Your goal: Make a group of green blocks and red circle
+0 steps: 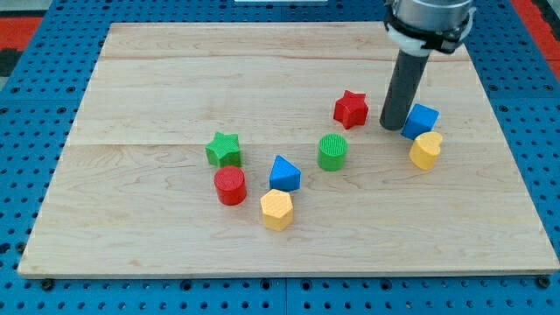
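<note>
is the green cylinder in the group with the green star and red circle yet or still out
Out. The green cylinder stands apart, with the blue triangle between it and the green star and red circle, which sit together.

No legible text, label, brand, number or sign was present anywhere in the camera view. The tabletop (157,70) showed only bare wood grain, and the coloured blocks carried no markings (only ribbed surface texture). The perforated blue surface (35,131) around the tabletop was likewise unmarked, as was the dark rod (402,87).
</note>
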Controlling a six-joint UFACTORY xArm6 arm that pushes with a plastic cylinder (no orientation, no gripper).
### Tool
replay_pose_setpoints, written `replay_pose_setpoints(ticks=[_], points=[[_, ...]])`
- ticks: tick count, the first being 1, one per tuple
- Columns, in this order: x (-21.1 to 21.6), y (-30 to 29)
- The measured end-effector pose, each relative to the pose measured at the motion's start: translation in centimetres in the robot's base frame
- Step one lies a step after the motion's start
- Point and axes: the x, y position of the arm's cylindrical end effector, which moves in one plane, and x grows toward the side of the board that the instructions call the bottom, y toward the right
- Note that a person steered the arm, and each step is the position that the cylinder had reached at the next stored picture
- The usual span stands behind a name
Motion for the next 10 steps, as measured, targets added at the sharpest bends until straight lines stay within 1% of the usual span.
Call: replay_pose_setpoints(ticks=[1,2,3,4,5,6,8,9,10], points=[[-1.2,-6.2],[5.3,-4.1],[9.2,-4.7],[9.3,-7.6],[2.4,-10.7],[2.4,-13.3],[2.1,-26.4],[6.8,-26.9],[7.3,-22.0]])
